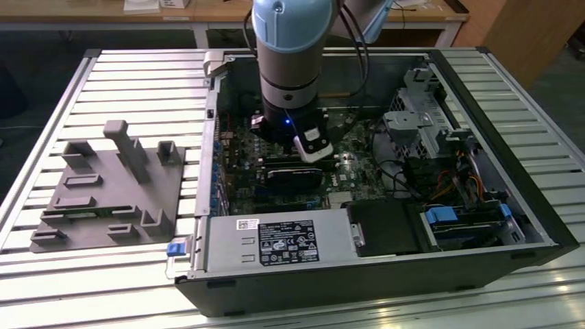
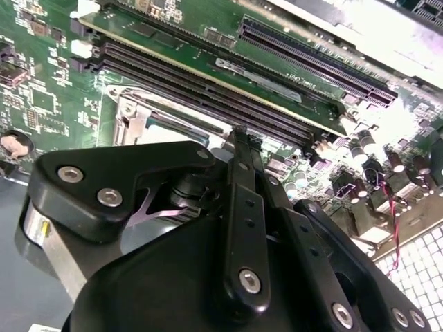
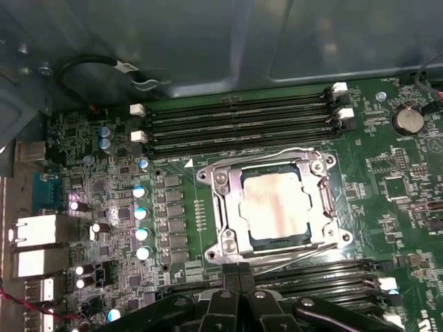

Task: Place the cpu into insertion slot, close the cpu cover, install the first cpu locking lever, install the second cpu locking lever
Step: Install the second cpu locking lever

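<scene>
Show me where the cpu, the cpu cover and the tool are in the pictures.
cpu (image 3: 275,206): first wrist view, middle of its pale metal top.
cpu cover (image 3: 231,207): first wrist view, one side bar of the silvery frame.
tool (image 3: 239,277): first wrist view, between its black fingertips.

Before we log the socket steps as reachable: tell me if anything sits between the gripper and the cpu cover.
Nothing visible does. In the first wrist view the gripper sits right at the edge of the cpu cover, which lies flat over the cpu in the insertion slot. Green motherboard with black memory slots and chips lies around it.
</scene>
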{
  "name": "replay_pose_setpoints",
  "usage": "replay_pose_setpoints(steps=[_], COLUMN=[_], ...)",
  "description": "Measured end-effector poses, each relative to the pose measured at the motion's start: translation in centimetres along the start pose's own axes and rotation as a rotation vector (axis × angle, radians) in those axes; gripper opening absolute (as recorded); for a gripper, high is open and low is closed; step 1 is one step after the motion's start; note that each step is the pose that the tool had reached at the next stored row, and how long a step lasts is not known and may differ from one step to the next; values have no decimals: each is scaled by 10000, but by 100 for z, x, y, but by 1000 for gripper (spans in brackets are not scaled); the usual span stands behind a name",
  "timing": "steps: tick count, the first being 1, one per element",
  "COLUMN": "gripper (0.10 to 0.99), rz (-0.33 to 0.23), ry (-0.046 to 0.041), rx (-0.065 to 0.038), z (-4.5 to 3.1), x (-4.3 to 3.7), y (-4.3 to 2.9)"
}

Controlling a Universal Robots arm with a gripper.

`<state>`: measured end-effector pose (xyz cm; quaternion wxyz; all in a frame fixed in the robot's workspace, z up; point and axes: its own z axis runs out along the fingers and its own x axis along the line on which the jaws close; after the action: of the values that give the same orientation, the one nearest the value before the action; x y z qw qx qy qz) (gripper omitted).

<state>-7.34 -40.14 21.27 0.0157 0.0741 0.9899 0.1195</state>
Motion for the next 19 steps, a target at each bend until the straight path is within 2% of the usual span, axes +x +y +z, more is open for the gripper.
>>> replay_pose_setpoints(steps=[12, 19], gripper=[106, 106], rz=[11, 21], ry=[32, 66], rx=[-221, -451], z=[110, 150], x=[73, 110], y=[-41, -57])
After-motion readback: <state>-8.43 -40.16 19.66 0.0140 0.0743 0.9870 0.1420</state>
